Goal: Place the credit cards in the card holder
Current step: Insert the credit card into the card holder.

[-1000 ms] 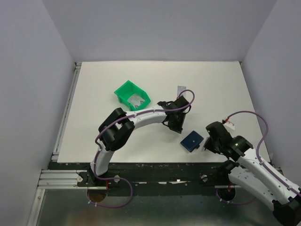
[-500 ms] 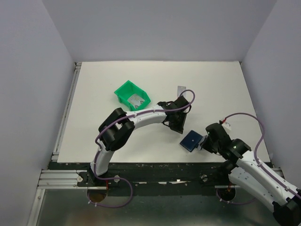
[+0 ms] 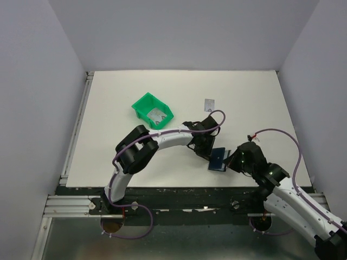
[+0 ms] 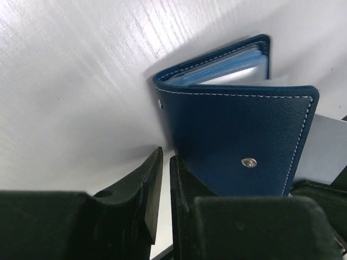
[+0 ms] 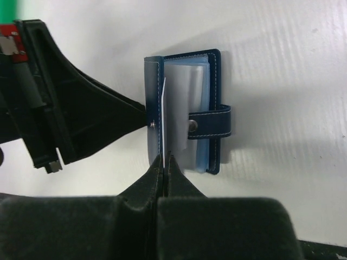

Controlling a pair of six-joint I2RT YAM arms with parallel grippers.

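Observation:
The navy card holder (image 3: pixel 218 158) stands partly open on the table between my two grippers. Its clear sleeves and snap tab show in the right wrist view (image 5: pixel 212 125). My right gripper (image 5: pixel 164 158) is shut on a thin pale credit card (image 5: pixel 164 116), seen edge-on, with its far end between the holder's cover and the sleeves. My left gripper (image 4: pixel 164 162) is nearly closed and empty, its tips against the holder's outer cover (image 4: pixel 233 135). Another credit card (image 3: pixel 209 103) lies flat on the table farther back. The right gripper (image 3: pixel 230 161) and left gripper (image 3: pixel 204 143) flank the holder.
A green plastic bin (image 3: pixel 145 104) sits at the middle left with a pale card-like piece (image 3: pixel 158 115) inside. The left arm curves across the middle of the table. Grey walls stand on three sides.
The card holder went from lying flat to standing partly open. My right gripper moved left into it with the card. My left gripper shifted slightly nearer, against its cover.

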